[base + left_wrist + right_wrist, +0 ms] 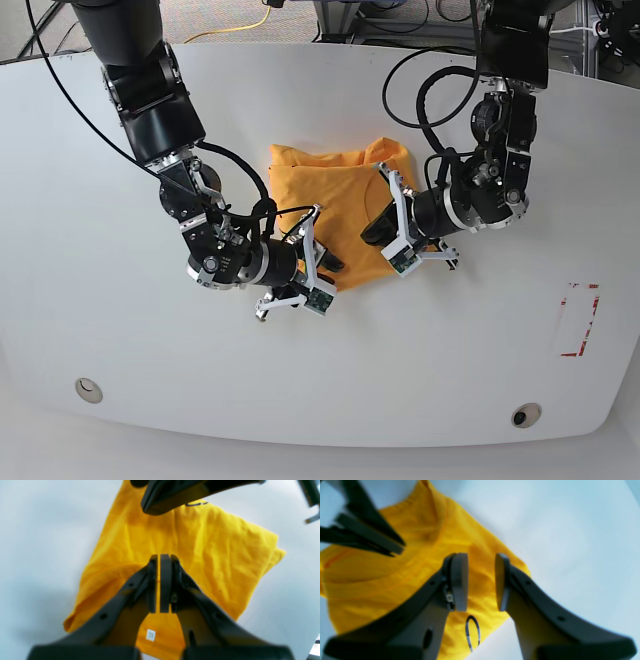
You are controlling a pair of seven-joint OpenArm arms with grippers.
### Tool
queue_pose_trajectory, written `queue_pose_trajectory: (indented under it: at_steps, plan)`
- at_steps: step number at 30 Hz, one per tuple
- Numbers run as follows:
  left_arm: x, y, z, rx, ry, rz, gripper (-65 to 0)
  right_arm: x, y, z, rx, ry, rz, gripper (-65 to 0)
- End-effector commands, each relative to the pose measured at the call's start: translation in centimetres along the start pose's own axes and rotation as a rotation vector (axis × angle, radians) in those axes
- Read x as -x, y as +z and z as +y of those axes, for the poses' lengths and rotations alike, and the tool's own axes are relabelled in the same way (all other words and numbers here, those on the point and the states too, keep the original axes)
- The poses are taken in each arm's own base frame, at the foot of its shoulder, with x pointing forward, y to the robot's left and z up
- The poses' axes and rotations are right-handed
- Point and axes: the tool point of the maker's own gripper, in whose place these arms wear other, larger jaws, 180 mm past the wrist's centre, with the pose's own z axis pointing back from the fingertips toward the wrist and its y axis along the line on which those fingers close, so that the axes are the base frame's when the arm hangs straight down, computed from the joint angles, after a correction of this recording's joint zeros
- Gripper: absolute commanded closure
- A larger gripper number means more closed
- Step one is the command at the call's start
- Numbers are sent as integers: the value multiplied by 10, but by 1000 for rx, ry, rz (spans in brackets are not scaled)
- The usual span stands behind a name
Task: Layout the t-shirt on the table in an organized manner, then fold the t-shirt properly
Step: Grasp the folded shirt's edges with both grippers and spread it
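The t-shirt [335, 205] lies folded into a compact bundle at the centre of the white surface [120, 350], between both arms. Its long axis runs from the far edge toward the near edge; the collar end points to the far side. The left end effector [159, 583] is closed, empty, over the cloth. The right end effector [481, 581] stands parted above the shirt, gripping nothing.

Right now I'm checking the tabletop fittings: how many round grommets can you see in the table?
2: one grommet near the front-left corner of the table, the other grommet near the front-right corner. More may be hidden.
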Motion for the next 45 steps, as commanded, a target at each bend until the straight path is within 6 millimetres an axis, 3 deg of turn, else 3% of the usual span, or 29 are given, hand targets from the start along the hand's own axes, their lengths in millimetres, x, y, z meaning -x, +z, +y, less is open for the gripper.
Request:
queue_pose_trajectory:
  at_steps: [1, 5, 12, 16, 21, 28, 32, 38, 43, 45]
  plan:
    - [-4, -5, -4, 10, -5, -10, 0, 6, -5, -5, 6, -19, -12, -130]
    - [18, -17, -12, 36, 6, 57, 0, 33, -16, 0, -9, -76, 4, -130]
    - [55, -23, -9, 56, 62, 150, 0, 50, -19, 11, -28, -112, 5, -127]
    - [74, -21, -1, 50, 80, 193, 0, 63, -14, 8, -14, -141, 16, -125]
    - [83, -16, 13, 30, 86, 179, 0, 70, -2, 3, 32, -193, -11, -125]
    - [70, -19, 36, 3, 83, 157, 0, 84, 23, 0, 93, -222, 28, -124]
    - [55, -18, 47, -12, 66, 132, 0, 80, 42, -3, 144, -215, 25, -124]
    - [19, -11, 57, -44, 2, 63, 0, 51, 72, -13, 220, -125, 32, -125]
    - [-21, 4, 53, -72, -90, -26, 0, 12, 94, -35, 308, -70, 1, -130]
    - [-23, 8, 46, -74, -111, -25, 0, 1, 98, -43, 327, -58, -9, -130]
